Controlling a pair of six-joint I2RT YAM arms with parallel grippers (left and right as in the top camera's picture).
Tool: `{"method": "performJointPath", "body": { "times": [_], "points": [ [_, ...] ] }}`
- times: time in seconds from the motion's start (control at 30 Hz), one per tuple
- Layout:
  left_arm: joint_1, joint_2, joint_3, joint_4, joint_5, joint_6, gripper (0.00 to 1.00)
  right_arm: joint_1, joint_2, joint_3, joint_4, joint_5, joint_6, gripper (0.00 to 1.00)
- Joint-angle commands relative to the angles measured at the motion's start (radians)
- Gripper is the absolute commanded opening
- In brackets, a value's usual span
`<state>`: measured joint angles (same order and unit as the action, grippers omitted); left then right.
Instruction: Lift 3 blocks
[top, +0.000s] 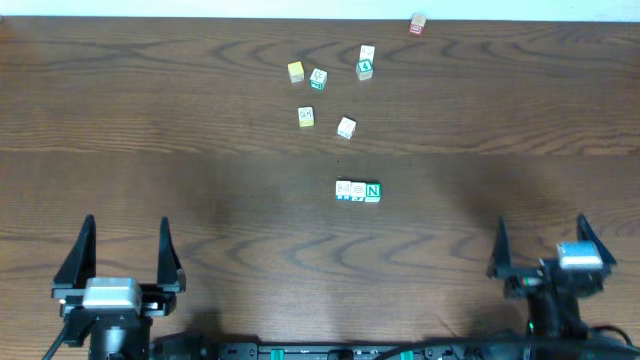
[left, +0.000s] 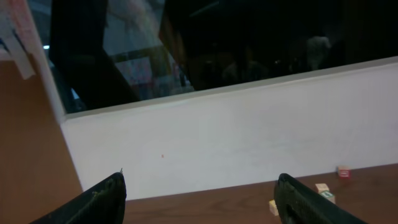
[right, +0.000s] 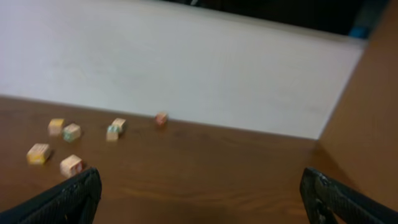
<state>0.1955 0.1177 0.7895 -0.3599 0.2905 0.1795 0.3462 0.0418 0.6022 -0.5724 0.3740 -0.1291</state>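
Three pale wooden blocks lie side by side in a short row at mid-table: a left block (top: 343, 189), a middle block (top: 358, 190) and a right block with a green "N" (top: 373, 191). My left gripper (top: 126, 222) stands open at the near left edge, far from the row, and holds nothing. My right gripper (top: 542, 224) stands open at the near right edge, also empty. In the left wrist view my left gripper (left: 202, 179) faces the far wall. In the right wrist view my right gripper (right: 200, 175) has bare table between its fingers. Neither wrist view shows the row.
Loose cubes lie scattered beyond the row: a yellow cube (top: 296, 71), a teal-marked cube (top: 318, 78), a pair of cubes (top: 365, 62), another yellow cube (top: 306, 116) and a white cube (top: 346, 127). A reddish cube (top: 418, 25) sits at the far edge by the white wall (left: 249, 130).
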Motion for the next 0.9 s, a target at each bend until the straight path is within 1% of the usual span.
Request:
{"method": "performJointPath", "body": {
  "times": [0.0, 0.17, 0.33, 0.53, 0.7, 0.87],
  "points": [
    [0.004, -0.002, 0.0, -0.014, 0.042, -0.01, 0.77, -0.014, -0.028, -0.031, -0.036, 0.053, -0.03, 0.99],
    [-0.017, -0.022, 0.0, -0.051, 0.042, -0.01, 0.77, -0.034, -0.036, -0.083, -0.053, 0.047, -0.055, 0.99],
    [-0.032, -0.067, 0.0, -0.107, 0.042, -0.009, 0.77, -0.074, -0.036, -0.1, 0.004, 0.047, -0.055, 0.99],
    [-0.063, -0.069, 0.0, -0.106, 0.041, -0.008, 0.77, -0.077, -0.036, -0.099, 0.006, 0.024, -0.044, 0.99],
    [-0.063, -0.068, 0.0, -0.007, 0.038, 0.006, 0.77, -0.077, -0.036, -0.099, -0.024, 0.024, -0.044, 0.99],
    [-0.063, -0.068, 0.0, 0.114, 0.039, 0.005, 0.77, -0.077, -0.036, -0.099, -0.142, 0.024, -0.044, 0.99]
  ]
}}
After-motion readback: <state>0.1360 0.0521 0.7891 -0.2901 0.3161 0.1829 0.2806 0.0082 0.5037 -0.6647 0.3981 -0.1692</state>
